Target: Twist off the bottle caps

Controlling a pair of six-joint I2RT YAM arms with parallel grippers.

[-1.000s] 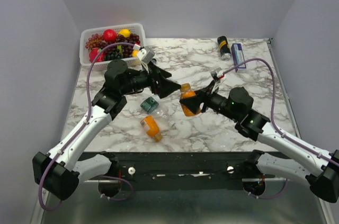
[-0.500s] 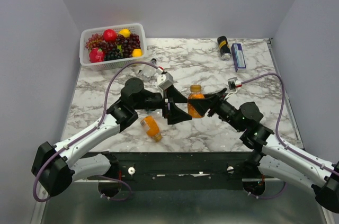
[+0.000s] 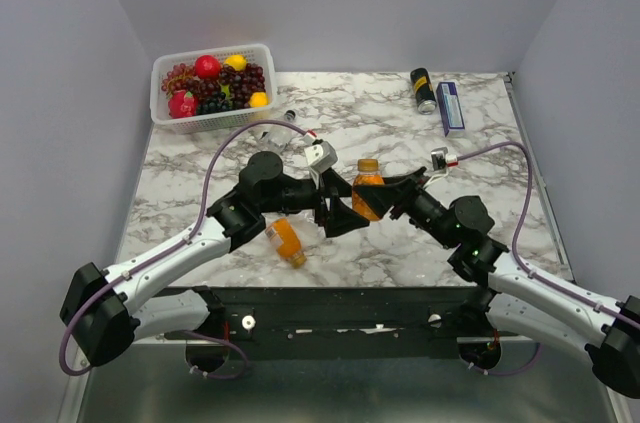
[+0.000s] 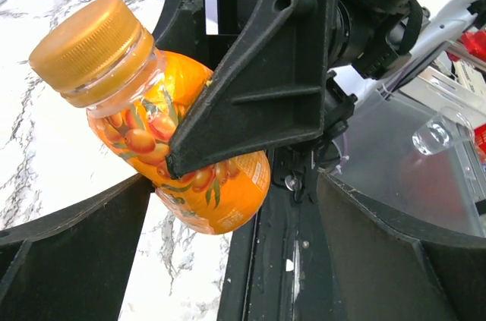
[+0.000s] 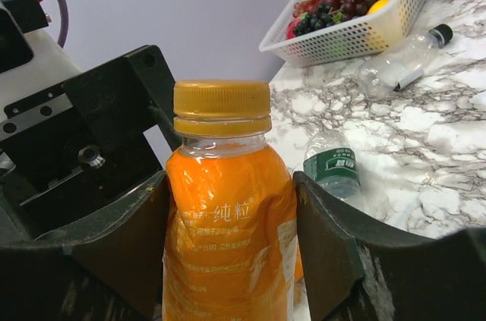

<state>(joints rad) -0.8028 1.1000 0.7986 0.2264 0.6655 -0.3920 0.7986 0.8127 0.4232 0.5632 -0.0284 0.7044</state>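
The left gripper [image 3: 345,205], spread wide, stands just at 9 o'clock of the upright bottle [image 3: 366,199], its free cap [image 3: 369,166] toward 1 o'clock from those jaws, while the right gripper [image 3: 381,196] pinches the bottle's body from 3 o'clock.

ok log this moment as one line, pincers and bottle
right pincer: shut on orange juice bottle | left pincer: open beside bottle, clear of orange cap | cap: on | second orange bottle: lying on table
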